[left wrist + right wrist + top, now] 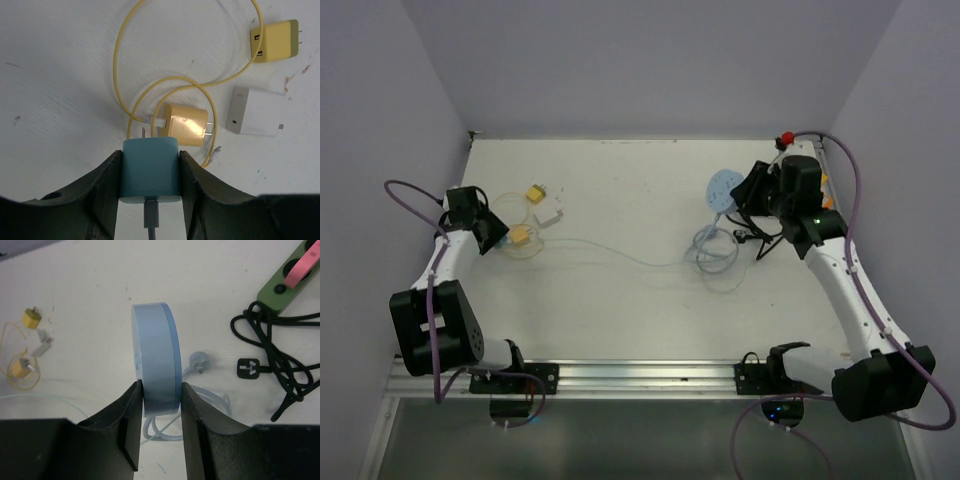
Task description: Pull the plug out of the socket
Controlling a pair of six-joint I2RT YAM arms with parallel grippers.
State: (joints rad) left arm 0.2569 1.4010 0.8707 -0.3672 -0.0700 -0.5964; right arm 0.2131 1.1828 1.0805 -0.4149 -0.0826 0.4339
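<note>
My left gripper is shut on a small teal charger plug, prongs pointing away, with a grey cable in its near end. In the top view this gripper is at the far left of the table. My right gripper is shut on the edge of a round light-blue socket disc, held upright above the table. In the top view the disc and right gripper are at the far right. Plug and socket are far apart.
By the left gripper lie two yellow adapters, a white adapter and a looped yellow cable. Near the right gripper are a green power strip, a tangled black cord with its plug and a coiled pale-blue cord.
</note>
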